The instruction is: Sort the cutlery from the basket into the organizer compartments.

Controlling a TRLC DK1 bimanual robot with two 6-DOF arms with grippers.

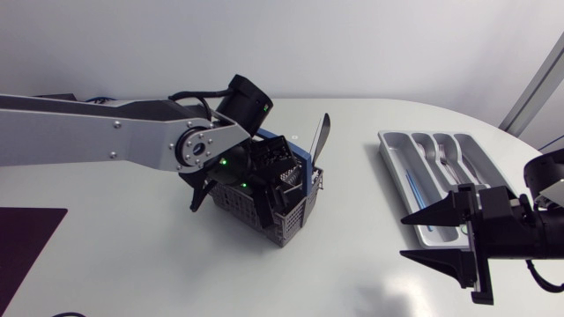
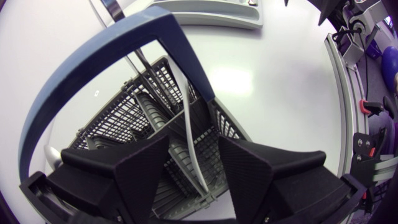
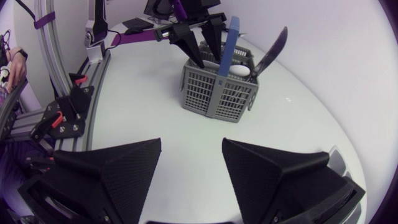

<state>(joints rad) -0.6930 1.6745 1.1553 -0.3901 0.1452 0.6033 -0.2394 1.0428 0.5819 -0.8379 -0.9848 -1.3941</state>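
The grey mesh basket (image 1: 286, 216) with a blue hoop handle (image 1: 304, 167) stands mid-table, and a dark knife (image 1: 320, 139) sticks up from its far corner. My left gripper (image 1: 273, 183) reaches down into the basket. In the left wrist view its fingers (image 2: 140, 171) stand open on either side of a thin pale utensil handle (image 2: 191, 134), not pressing it. The grey organizer (image 1: 392, 150) lies at the right and holds forks (image 1: 445, 158) and a blue-handled piece (image 1: 414, 189). My right gripper (image 1: 445, 239) hovers open and empty in front of the organizer.
A dark mat (image 1: 26, 242) lies at the table's front left corner. The right wrist view looks across bare tabletop to the basket (image 3: 214, 93), the knife (image 3: 272, 53) and my left gripper (image 3: 198, 43) above it.
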